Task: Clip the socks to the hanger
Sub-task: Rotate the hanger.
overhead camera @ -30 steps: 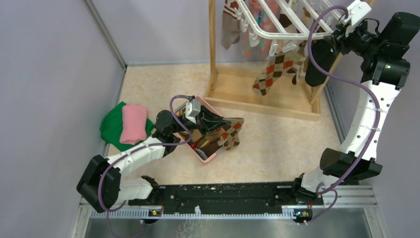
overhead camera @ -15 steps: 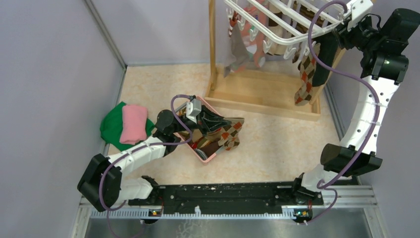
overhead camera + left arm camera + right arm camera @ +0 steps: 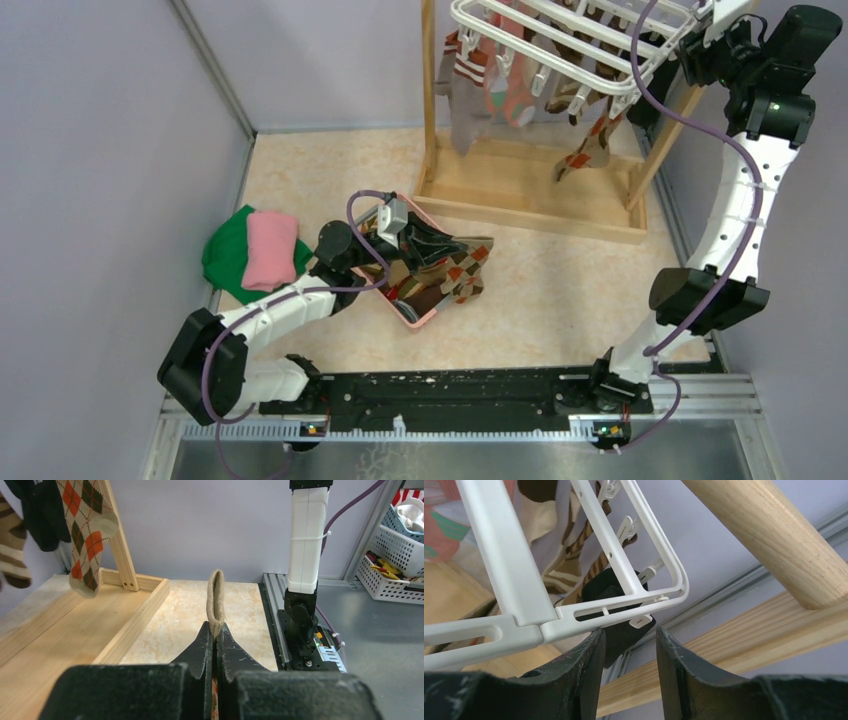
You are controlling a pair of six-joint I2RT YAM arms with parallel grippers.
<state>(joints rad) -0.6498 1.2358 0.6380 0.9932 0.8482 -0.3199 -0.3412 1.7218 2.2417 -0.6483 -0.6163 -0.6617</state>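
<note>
The whole table (image 3: pixel 560 290) is taken in from above and behind the arms, looking down from well back. From the left wrist, a low, level look is had across to the wooden stand (image 3: pixel 135 625) and the right arm's base (image 3: pixel 300 625), both shared with the overhead. From the right wrist, the hanger (image 3: pixel 624 565) is seen from above, very close, and it is caught overhead too.

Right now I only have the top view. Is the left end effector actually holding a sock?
Observer: Yes. Its wrist view shows the left end effector shut on a sock, with the tan cuff pinched upright.
Operator: And the right one, up by the hanger?
Observer: The right end effector is open. Its fingers are apart at the hanger corner and clamp nothing. A black sock hangs behind.
</note>
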